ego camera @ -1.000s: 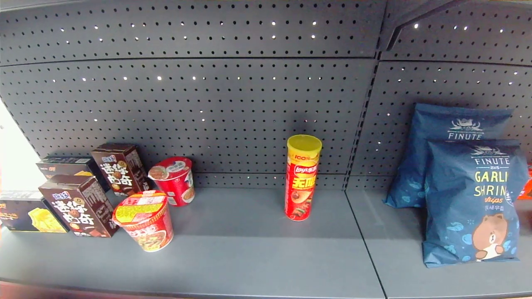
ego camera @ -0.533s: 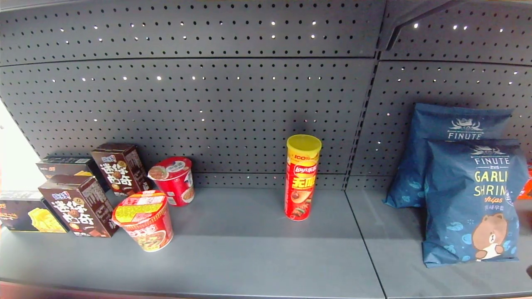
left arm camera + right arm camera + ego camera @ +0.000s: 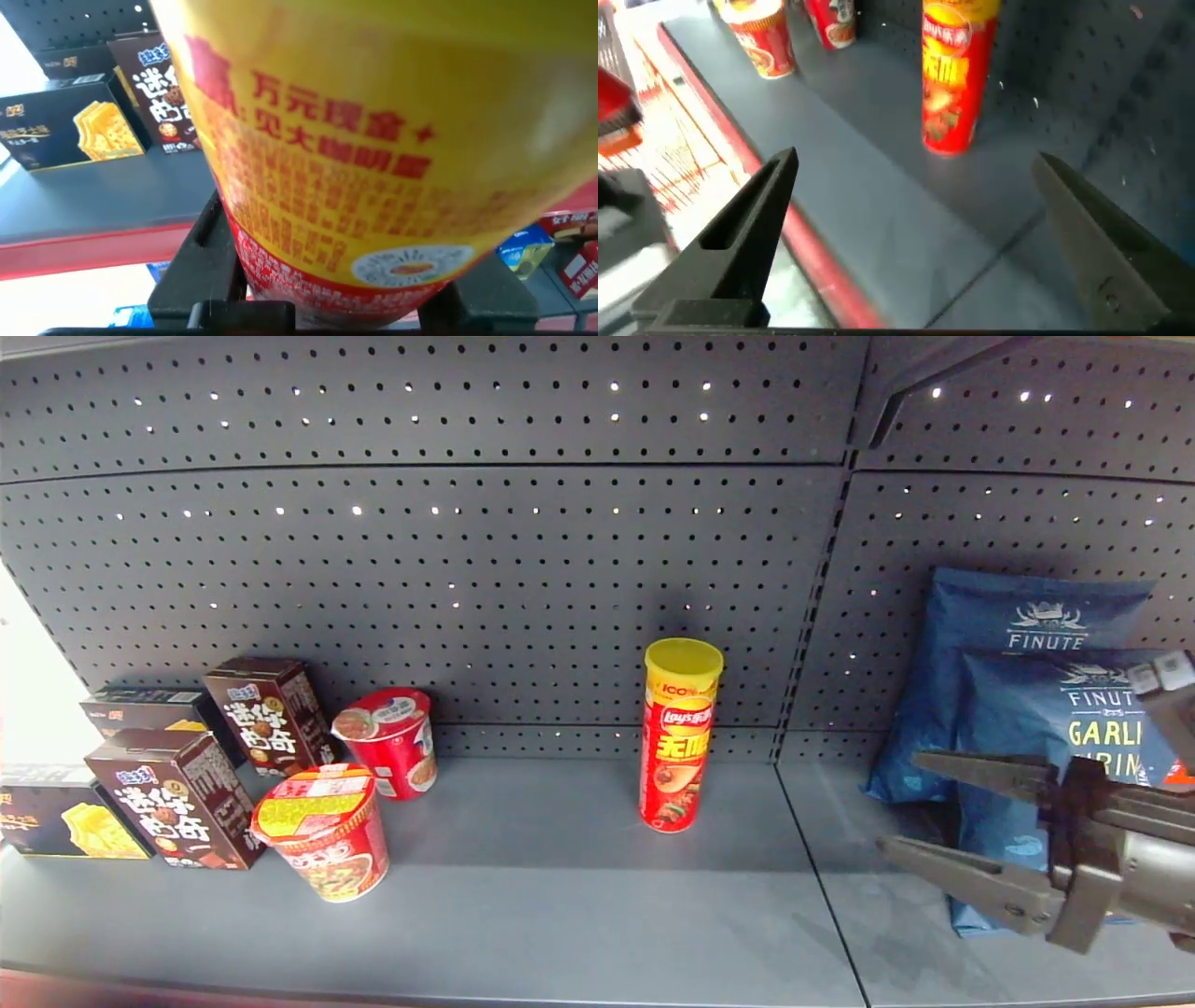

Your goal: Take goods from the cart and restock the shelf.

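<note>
Here we go: the left tool (image 3: 341,303) is clamped round a crisp tube (image 3: 374,121), yellow and red, carried just out from the shelf's (image 3: 579,896) front edge near the left end, where the boxes (image 3: 75,140) stand. Over on the right, the right tool (image 3: 898,801) hangs spread wide with nothing in it, low over the shelf in front of the blue bags (image 3: 1018,616). That tube should be light and stiff-walled, but it looks glossy, so likely slick, and the crisps inside break easily. A firm hold across the middle of the body seems best, without crushing, and being tall and narrow it could topple when set down. The left wrist view gives the carried tube close up. The head view gives the layout: a matching tube (image 3: 680,735) upright at the back, bare shelf on both sides of it, and two noodle cups (image 3: 327,831) toward the left. The right wrist view adds the shelf's red front lip (image 3: 822,271) and what may be the cart (image 3: 654,159) beyond it.
</note>
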You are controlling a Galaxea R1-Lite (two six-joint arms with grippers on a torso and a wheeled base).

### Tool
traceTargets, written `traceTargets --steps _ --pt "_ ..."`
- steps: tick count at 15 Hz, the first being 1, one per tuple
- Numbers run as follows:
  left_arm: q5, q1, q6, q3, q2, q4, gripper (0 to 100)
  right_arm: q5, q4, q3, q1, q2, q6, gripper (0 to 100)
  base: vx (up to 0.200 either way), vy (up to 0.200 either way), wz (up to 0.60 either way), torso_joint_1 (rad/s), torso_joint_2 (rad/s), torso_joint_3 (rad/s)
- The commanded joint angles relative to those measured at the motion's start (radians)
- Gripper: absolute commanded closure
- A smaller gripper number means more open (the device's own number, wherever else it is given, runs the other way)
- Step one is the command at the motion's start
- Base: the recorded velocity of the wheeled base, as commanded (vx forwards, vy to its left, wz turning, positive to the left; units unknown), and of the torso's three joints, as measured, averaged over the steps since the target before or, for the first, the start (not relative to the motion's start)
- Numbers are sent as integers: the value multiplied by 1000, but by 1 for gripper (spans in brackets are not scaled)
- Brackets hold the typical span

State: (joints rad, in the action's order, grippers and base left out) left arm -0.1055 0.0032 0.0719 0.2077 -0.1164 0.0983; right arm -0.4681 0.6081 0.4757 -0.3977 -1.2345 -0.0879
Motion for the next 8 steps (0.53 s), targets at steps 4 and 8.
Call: traceTargets --steps 4,8 --pt "1 -78 -1 -8 -31 0 100 -190 68 317 43 -436 -107 0 0 0 0 0 0 0" --pt "0 -89 -6 -11 -29 1 100 -261 68 458 40 -609 -147 0 0 0 0 0 0 0"
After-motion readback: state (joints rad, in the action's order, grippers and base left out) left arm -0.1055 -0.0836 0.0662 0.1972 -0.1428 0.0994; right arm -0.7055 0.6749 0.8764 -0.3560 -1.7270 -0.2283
